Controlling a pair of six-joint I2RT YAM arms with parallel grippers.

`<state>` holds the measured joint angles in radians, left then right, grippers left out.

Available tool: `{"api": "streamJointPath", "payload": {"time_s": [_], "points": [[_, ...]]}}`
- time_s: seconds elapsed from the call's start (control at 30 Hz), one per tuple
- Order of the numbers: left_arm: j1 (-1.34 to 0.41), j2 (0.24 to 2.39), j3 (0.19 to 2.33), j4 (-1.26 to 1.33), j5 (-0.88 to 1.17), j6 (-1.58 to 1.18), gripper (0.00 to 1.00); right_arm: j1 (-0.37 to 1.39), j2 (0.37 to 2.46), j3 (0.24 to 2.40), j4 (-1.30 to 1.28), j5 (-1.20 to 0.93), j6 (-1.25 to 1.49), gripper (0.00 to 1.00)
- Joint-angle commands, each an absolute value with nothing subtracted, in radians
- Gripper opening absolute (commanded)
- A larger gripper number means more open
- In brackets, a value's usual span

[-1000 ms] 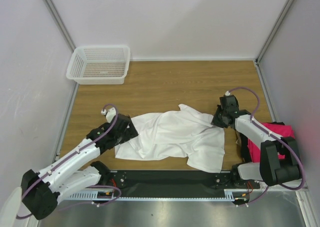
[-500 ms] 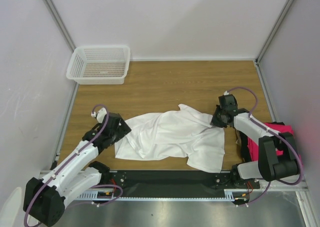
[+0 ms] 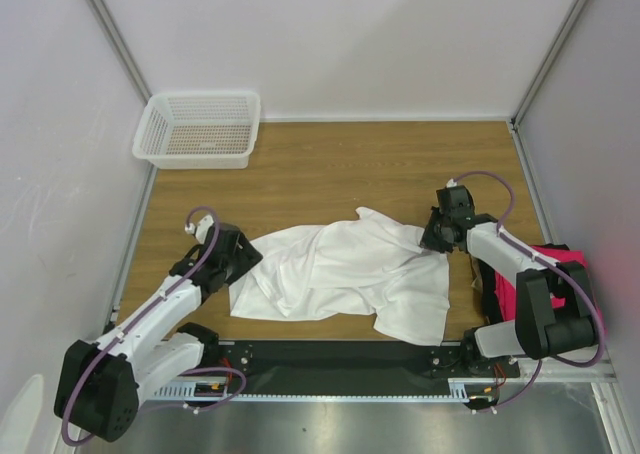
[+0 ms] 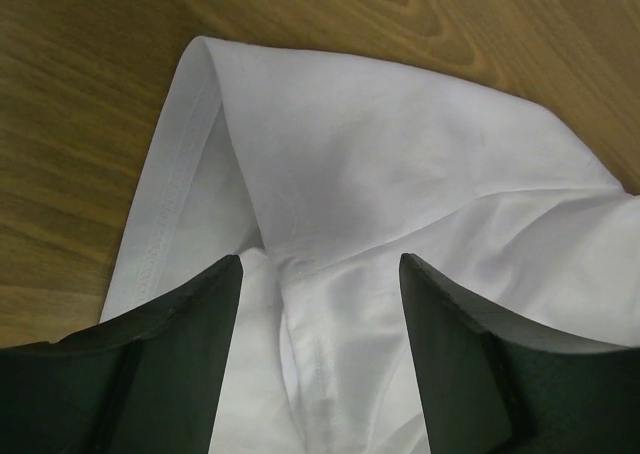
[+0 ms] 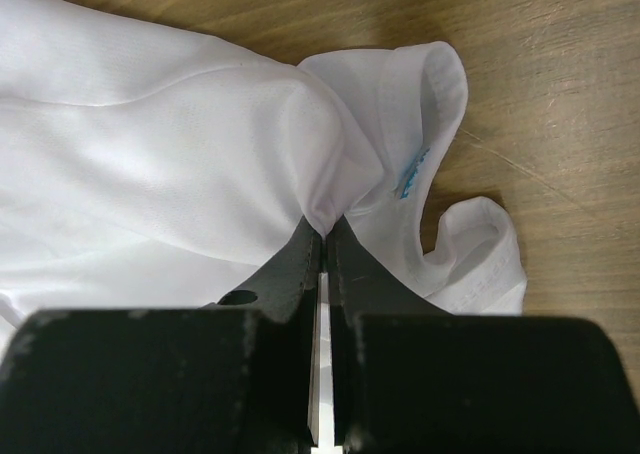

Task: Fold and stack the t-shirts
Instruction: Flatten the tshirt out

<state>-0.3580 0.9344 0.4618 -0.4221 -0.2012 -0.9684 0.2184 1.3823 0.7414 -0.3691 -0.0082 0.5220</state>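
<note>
White t-shirt [image 3: 340, 274]: right gripper [image 5: 322, 239] pinches a thin fold, left gripper [image 4: 320, 264] gapes over the hem; risk: the fold slips if pulled unevenly.

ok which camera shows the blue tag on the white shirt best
Right wrist view: the blue tag shows close up on the white shirt. The top view shows the whole shirt, no tag visible; the left wrist, only a hemmed corner.

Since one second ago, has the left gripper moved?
Yes. In the top view the left gripper has shifted left, away from the middle of the white shirt and toward the left edge of the table.
</note>
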Motion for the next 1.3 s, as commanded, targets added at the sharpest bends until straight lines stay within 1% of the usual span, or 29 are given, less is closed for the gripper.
{"api": "streamJointPath", "payload": {"time_s": [0.0, 0.1, 0.23, 0.27, 0.47, 0.6, 0.83, 1.03, 1.1, 1.13, 1.27], "points": [[-0.348, 0.933, 0.446, -0.399, -0.189, -0.982, 0.7, 0.215, 1.385, 0.779, -0.365, -0.008, 0.508, 0.0], [-0.35, 0.91, 0.425, -0.385, -0.187, -0.986, 0.69, 0.215, 1.384, 0.778, -0.365, -0.005, 0.506, 0.0], [-0.35, 0.893, 0.4, -0.336, -0.173, -0.994, 0.62, 0.213, 1.393, 0.779, -0.364, -0.012, 0.509, 0.0], [-0.35, 0.894, 0.397, -0.333, -0.173, -0.993, 0.59, 0.215, 1.393, 0.779, -0.362, -0.012, 0.511, 0.0], [-0.35, 0.925, 0.39, -0.292, -0.195, -0.983, 0.5, 0.213, 1.384, 0.781, -0.367, -0.012, 0.512, 0.0], [-0.35, 0.943, 0.396, -0.281, -0.238, -0.97, 0.49, 0.213, 1.382, 0.782, -0.376, -0.011, 0.512, 0.0], [-0.348, 0.969, 0.373, -0.239, -0.244, -0.962, 0.5, 0.215, 1.374, 0.781, -0.38, -0.009, 0.518, 0.0], [-0.35, 0.933, 0.351, -0.187, -0.232, -0.959, 0.47, 0.215, 1.367, 0.779, -0.387, -0.003, 0.522, 0.0], [-0.35, 0.913, 0.338, -0.175, -0.239, -0.956, 0.43, 0.215, 1.367, 0.778, -0.384, -0.003, 0.525, 0.0], [-0.35, 0.908, 0.337, -0.173, -0.239, -0.956, 0.43, 0.215, 1.367, 0.778, -0.383, -0.003, 0.525, 0.0], [-0.35, 0.907, 0.336, -0.175, -0.242, -0.953, 0.32, 0.216, 1.371, 0.778, -0.382, -0.006, 0.531, 0.0]]}}
